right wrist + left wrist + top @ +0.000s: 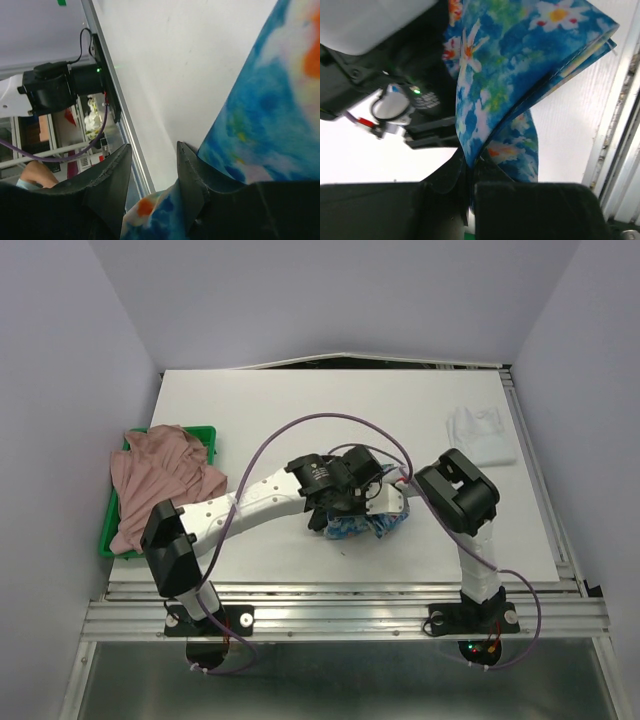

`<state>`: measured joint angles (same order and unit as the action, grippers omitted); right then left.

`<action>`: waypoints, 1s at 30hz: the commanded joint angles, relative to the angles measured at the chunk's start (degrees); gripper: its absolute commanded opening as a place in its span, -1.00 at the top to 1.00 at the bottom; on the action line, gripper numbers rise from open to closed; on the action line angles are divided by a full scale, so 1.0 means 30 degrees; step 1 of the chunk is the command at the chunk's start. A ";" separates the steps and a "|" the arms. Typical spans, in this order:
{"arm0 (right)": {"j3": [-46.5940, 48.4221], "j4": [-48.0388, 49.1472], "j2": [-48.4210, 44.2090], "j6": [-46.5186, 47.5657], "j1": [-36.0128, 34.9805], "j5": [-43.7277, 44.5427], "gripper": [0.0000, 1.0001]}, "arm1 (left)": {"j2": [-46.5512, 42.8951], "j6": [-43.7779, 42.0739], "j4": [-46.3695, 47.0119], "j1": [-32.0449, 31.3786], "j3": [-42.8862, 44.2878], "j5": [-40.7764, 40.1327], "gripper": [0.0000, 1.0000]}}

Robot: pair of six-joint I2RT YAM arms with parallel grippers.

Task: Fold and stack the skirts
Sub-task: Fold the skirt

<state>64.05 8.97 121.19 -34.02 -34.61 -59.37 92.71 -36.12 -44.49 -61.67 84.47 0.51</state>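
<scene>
The blue skirt with flowers is bunched on the table's front middle, under both grippers. My left gripper is shut on a fold of it; in the left wrist view the cloth rises out of the closed jaws. My right gripper is beside it on the left, its jaws apart, with a bit of blue cloth lying low between the fingers and more to the right. The dusty-pink skirt is heaped over the green tray. The white skirt lies folded at the back right.
The green tray sits at the table's left edge. A metal rail runs along the front edge, close to the blue skirt. Purple cables arc over the arms. The right arm's elbow stands right of the grippers.
</scene>
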 commanded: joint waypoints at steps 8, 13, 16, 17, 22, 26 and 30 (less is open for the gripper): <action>0.1460 -0.0465 -0.1459 0.0665 -0.1325 -0.0102 -0.05 | -0.0316 -0.1407 0.0475 0.1162 0.0848 -0.0260 1.00; 0.5740 -0.6643 -0.0964 0.4186 0.0107 0.0835 -0.27 | -0.0374 -0.1496 -0.0344 0.1133 0.1200 0.1643 1.00; 0.8935 -0.9635 0.0030 0.5624 0.1806 0.0895 -0.38 | -0.0404 -0.1408 -0.0726 0.1103 0.1113 0.2316 1.00; 0.9580 -1.0134 0.0237 0.6236 0.2709 0.0953 -0.38 | -0.0433 -0.1408 -0.0756 0.1074 0.0909 0.2464 1.00; 1.2806 -1.3036 0.1000 0.8319 0.5351 0.2588 -0.38 | -0.0317 -0.1349 -0.0756 0.1015 0.0556 0.2729 1.00; 1.4065 -1.5056 0.1732 1.0627 0.7081 0.5075 -0.35 | -0.0054 -0.1436 -0.0960 0.0986 0.0789 0.2524 1.00; 1.3545 -1.7107 0.2231 1.2972 0.7494 0.7713 -0.32 | 0.0269 -0.1583 -0.0961 0.0957 0.0790 0.2057 1.00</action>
<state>104.49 -32.71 126.76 -4.78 -10.83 -44.58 93.23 -39.81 -46.63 -58.41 86.11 6.96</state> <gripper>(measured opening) 0.667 0.114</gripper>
